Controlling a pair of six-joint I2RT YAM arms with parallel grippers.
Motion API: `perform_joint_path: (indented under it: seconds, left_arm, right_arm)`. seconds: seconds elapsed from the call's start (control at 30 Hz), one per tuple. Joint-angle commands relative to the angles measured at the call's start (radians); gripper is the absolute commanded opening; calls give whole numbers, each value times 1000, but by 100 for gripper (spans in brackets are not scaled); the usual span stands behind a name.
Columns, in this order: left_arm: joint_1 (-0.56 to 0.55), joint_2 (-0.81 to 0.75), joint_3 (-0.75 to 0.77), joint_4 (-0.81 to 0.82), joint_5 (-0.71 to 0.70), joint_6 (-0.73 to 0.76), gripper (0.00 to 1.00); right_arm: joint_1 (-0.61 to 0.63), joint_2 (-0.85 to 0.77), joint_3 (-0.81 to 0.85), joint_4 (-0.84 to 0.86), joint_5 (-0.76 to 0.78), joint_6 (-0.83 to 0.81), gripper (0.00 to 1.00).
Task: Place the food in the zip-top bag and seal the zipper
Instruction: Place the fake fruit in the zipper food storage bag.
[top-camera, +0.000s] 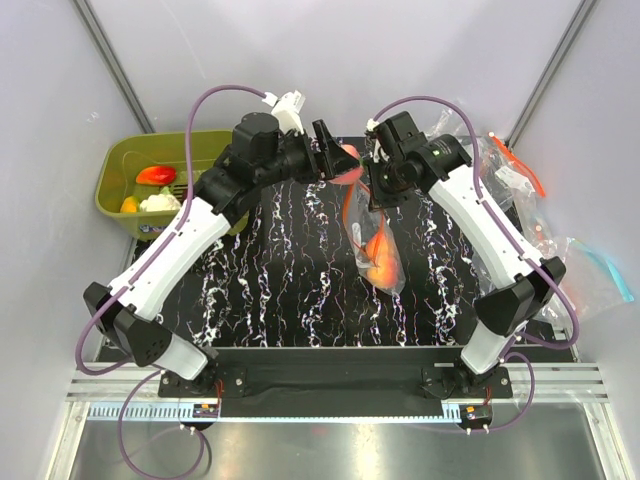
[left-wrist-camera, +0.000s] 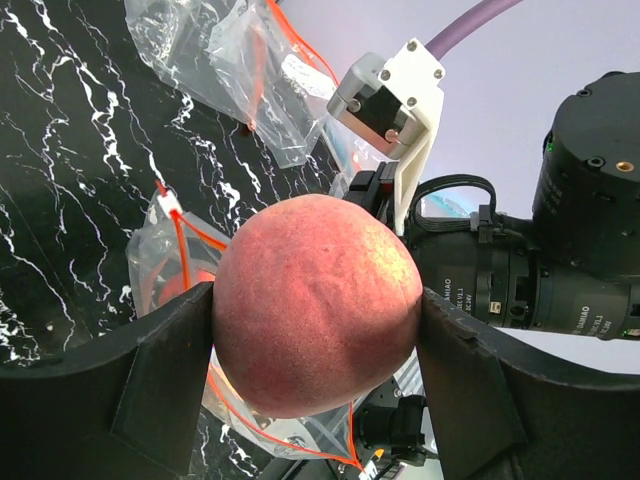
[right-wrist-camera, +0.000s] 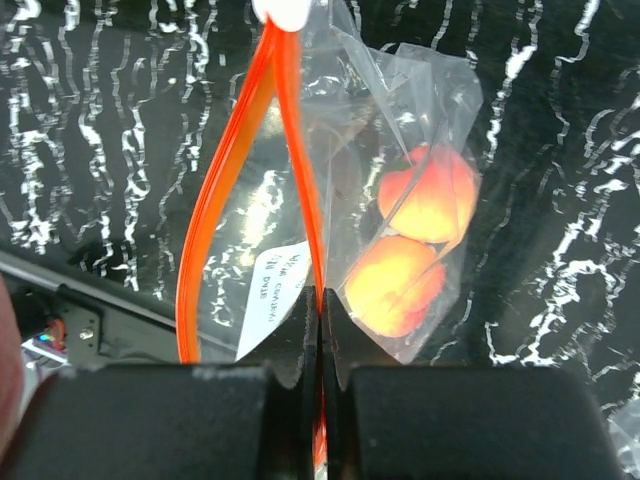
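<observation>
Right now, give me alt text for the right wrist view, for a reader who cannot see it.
The right claw is shut on the red-orange zipper of the clear zip-top bag, whose mouth gapes in a loop over a black marbled table. Two orange-pink fruits lie inside.

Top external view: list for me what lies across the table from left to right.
Green bin → peach held in the left pincer → zip-top bag with two peaches inside → heap of spare clear bags → bag with a light-blue strip.
</observation>
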Motion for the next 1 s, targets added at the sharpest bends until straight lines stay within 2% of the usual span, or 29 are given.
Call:
perform_joint_path:
  seconds: [0.0, 0.17, 0.4, 0.53, 0.77, 0.97]
  left_arm:
    - [-60, 4, 46, 116, 85, -43, 43]
    - [-77, -1, 12, 118, 80, -65, 42]
    - [-98, -151, -259, 264, -44, -120, 40]
    - [-100, -168, -272, 264, -41, -108, 40]
    - [-133, -105, -256, 274, -7, -117, 40]
    - [-141, -113, -335, 337, -29, -151, 40]
  right_arm:
    - [13, -26, -17, 79, 34, -32, 0]
    - [13, -29, -31, 85, 118, -19, 0]
    - [-1, -28, -48, 105, 172, 7, 0]
    - [-13, -34, -70, 127, 132, 7, 0]
    - [-15, -55, -70, 147, 95, 4, 0]
    - [-16, -70, -62, 138, 115, 10, 0]
